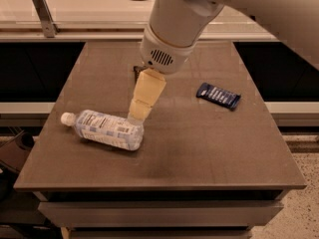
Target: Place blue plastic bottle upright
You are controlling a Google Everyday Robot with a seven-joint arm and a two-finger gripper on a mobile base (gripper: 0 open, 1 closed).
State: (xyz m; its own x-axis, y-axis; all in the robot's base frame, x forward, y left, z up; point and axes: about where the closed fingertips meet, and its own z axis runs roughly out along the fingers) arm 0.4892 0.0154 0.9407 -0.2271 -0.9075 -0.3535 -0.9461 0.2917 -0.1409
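The blue plastic bottle [104, 129] lies on its side at the front left of the brown table [209, 148]. It is clear and pale blue, with a white-blue label; its white cap [66, 118] points left. My gripper [136, 116] hangs down from the big white arm [172, 31] and slants towards the lower left. Its cream tip is right at the bottle's base end, at the upper right of the bottle. Whether it touches the bottle I cannot tell.
A flat dark-blue snack wrapper [218, 95] lies at the right middle of the table. A dark snack bar [135, 70] is mostly hidden behind the arm. A pale counter with a metal post [43, 15] runs behind the table. Dark gaps flank both sides.
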